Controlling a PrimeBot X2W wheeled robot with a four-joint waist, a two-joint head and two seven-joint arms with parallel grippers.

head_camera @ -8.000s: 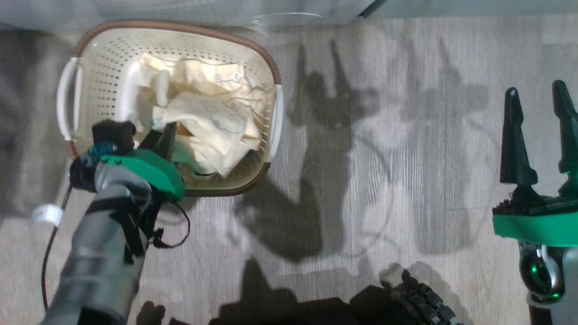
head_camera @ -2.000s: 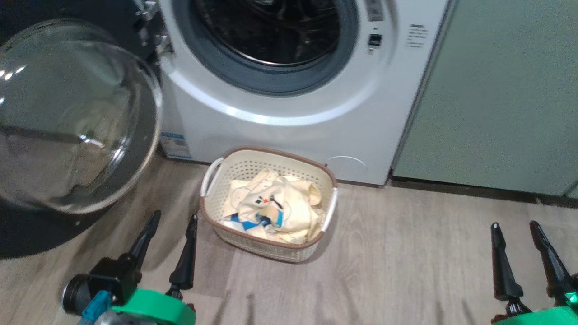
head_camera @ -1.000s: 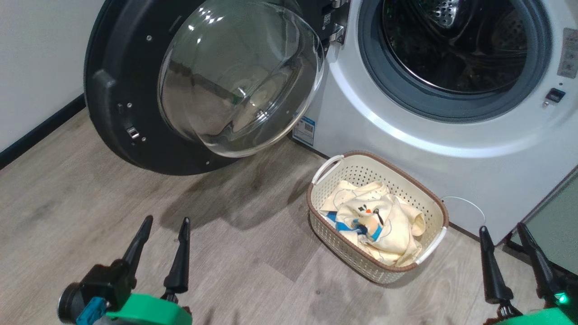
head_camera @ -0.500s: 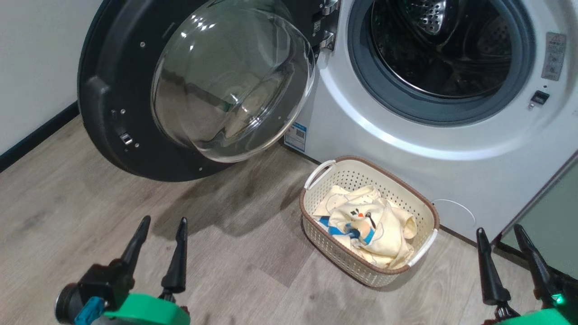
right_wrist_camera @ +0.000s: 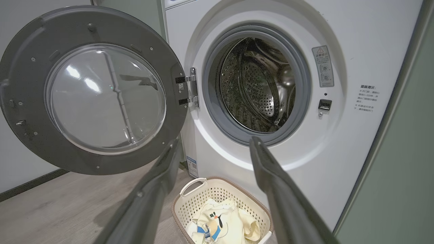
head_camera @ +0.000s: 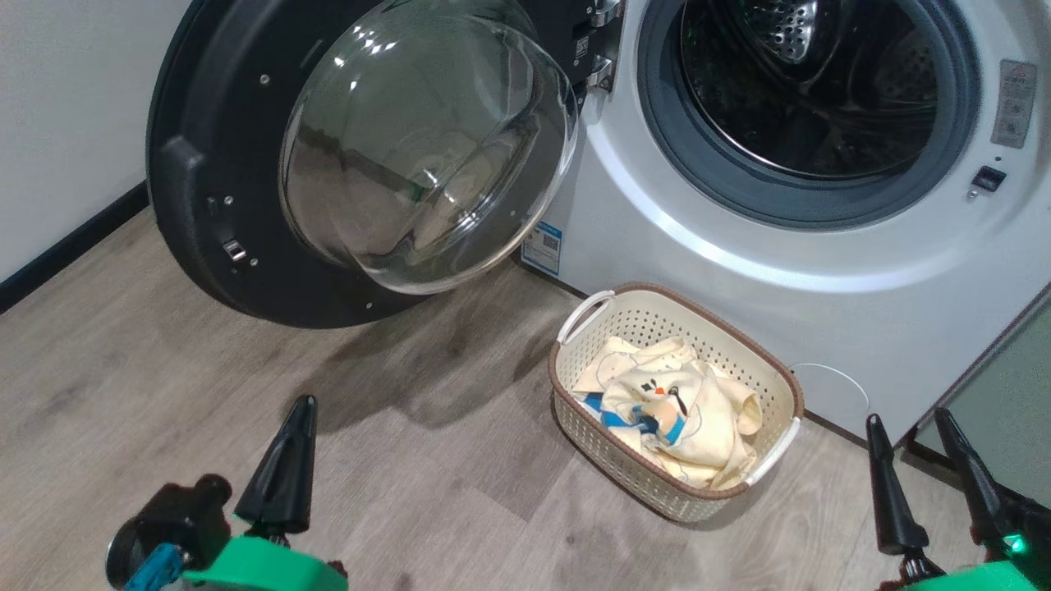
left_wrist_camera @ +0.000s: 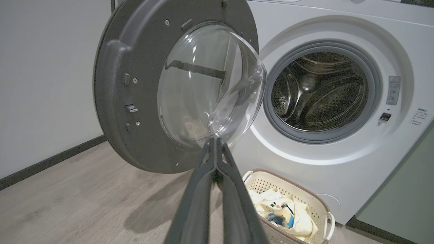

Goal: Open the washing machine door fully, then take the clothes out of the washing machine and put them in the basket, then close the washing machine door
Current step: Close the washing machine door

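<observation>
The washing machine (head_camera: 739, 271) stands with its drum mouth bare, and the washing machine door (head_camera: 213, 246) swung wide to the left, its glass bowl facing me. On the floor before the machine sits the basket (head_camera: 575, 414) with the pale yellow clothes (head_camera: 698, 410) inside. My left gripper (head_camera: 302, 404) is low at the left, shut with nothing in it, well short of the door; in the left wrist view the left gripper (left_wrist_camera: 214, 140) has its tips pressed together. My right gripper (head_camera: 907, 420) stands open at the lower right, empty, right of the basket.
A white wall with a dark skirting board (head_camera: 66, 238) runs along the left. A pale green cabinet (head_camera: 1006, 410) adjoins the machine on the right. Wooden floor (head_camera: 164, 410) lies between my left gripper and the door.
My left gripper has gone from open to shut, on nothing. The right gripper, door, basket and clothes stay as they were; the picture has only shifted slightly.
</observation>
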